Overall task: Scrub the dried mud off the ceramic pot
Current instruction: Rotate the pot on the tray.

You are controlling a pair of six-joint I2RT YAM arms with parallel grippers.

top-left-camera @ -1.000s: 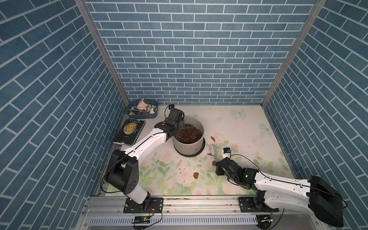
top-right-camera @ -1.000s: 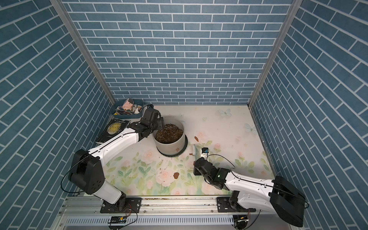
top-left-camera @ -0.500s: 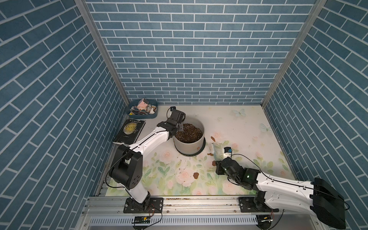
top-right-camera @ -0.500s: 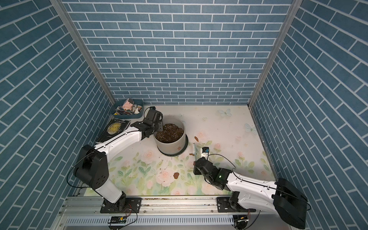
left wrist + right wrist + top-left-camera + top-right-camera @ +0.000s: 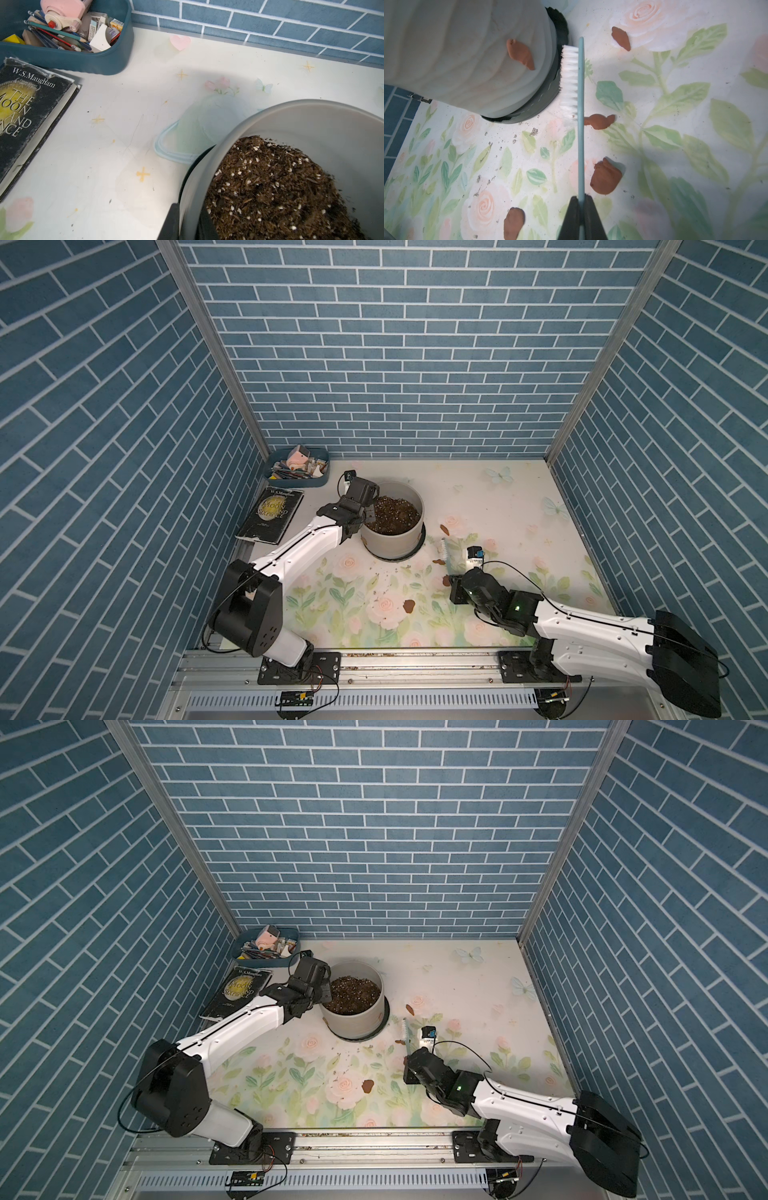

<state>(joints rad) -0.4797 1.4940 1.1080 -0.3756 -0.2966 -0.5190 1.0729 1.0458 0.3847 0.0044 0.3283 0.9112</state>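
Both top views look steeply down from high above the bench (image 5: 478,489), facing the brick wall (image 5: 395,364) behind the ceramic pot (image 5: 390,539). They cover nearly the same scene, slightly offset sideways. The left wrist camera sits close at the ceramic pot's rim, looking down on the soil (image 5: 270,187) inside, with the book (image 5: 25,116) and tray (image 5: 83,60) beside it. The right wrist camera looks along the brush (image 5: 581,104), close to the ceramic pot's outer wall. All four views share the ceramic pot.

Floral table (image 5: 498,497) bears pot (image 5: 392,537), book (image 5: 270,514), tray (image 5: 291,483), mud blobs (image 5: 409,605), perhaps soil crumbs (image 5: 533,132).
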